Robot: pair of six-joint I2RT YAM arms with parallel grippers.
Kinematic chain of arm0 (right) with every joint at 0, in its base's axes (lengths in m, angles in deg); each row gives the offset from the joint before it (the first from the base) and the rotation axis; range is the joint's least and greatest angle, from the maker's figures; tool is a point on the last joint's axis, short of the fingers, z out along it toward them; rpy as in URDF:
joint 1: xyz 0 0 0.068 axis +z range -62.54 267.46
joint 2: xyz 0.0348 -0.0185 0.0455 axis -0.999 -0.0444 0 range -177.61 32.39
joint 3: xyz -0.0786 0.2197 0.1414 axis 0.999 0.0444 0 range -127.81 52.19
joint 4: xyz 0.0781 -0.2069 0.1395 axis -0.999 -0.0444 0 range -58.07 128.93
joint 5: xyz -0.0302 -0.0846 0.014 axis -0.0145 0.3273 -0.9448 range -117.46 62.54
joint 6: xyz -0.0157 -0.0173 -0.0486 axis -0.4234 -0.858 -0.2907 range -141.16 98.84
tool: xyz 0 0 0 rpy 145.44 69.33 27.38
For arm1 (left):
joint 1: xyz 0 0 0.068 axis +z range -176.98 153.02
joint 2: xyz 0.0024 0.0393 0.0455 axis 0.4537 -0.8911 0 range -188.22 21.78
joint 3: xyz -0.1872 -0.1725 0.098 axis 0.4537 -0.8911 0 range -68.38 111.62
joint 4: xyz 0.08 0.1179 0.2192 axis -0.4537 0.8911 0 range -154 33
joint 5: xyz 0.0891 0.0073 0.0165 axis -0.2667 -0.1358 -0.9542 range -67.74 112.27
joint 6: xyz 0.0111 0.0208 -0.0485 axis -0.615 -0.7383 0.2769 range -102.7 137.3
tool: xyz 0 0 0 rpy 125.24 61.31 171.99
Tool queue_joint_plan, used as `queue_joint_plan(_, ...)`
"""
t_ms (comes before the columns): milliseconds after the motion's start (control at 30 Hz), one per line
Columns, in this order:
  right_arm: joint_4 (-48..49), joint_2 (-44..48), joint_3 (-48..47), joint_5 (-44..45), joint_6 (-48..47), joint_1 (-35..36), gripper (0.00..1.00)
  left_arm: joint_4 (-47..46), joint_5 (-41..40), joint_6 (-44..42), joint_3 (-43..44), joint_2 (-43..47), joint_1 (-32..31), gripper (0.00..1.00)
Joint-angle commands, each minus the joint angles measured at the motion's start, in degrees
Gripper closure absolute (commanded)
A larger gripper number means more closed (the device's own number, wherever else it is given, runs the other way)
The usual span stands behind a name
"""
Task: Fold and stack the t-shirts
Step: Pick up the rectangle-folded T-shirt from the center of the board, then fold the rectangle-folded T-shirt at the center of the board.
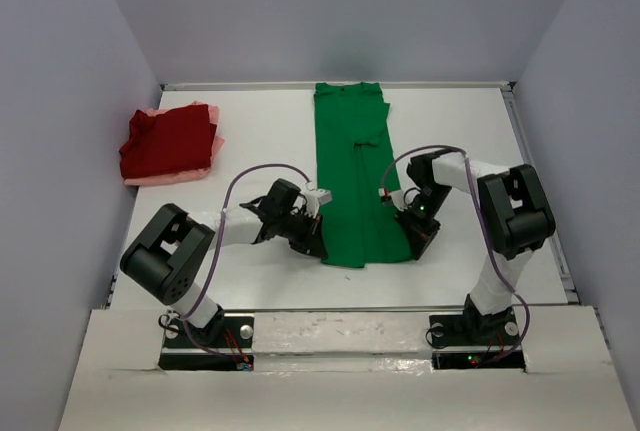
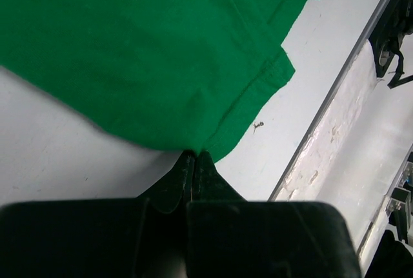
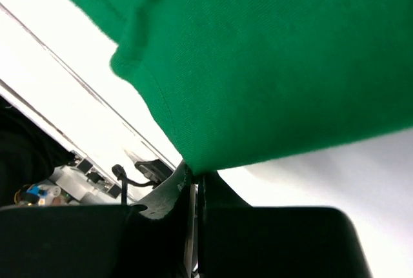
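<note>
The table (image 1: pixel 260 141) is white and flat, with a low rim at its far and right edges, and pale grey-lilac walls (image 1: pixel 330 11) stand on three sides of it. The green t-shirt (image 1: pixel 350 181) lies in the middle as a long narrow strip that runs from the far edge towards the near side. The left gripper (image 1: pixel 312 241) is at its near left corner and the right gripper (image 1: pixel 418 239) is at its near right corner. In both wrist views the fingers are pressed together and pinch the hem of the green cloth. At the far left the dark red t-shirt (image 1: pixel 168 141) rests on top of the pale pink t-shirt (image 1: pixel 165 179), well apart from the green one.
</note>
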Motion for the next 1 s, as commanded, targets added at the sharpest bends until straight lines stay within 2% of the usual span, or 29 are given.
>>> queue_joint_plan(0, -4.38, 4.71, -1.65, 0.05, -0.97, 0.63, 1.0, 1.23, 1.08, -2.03, 2.57, 2.45, -0.35, 1.0)
queue_joint_plan(433, -8.43, 7.62, -4.54, -0.66, -1.41, 0.63, 1.0, 5.53, 2.31, -5.89, 8.02, 3.6, -0.18, 1.0)
queue_joint_plan(967, -6.86, 4.46, -13.51, -2.5, -0.18, 0.63, 1.0, 15.46, 1.53, -11.88, 20.59, -2.29, 0.7, 1.0)
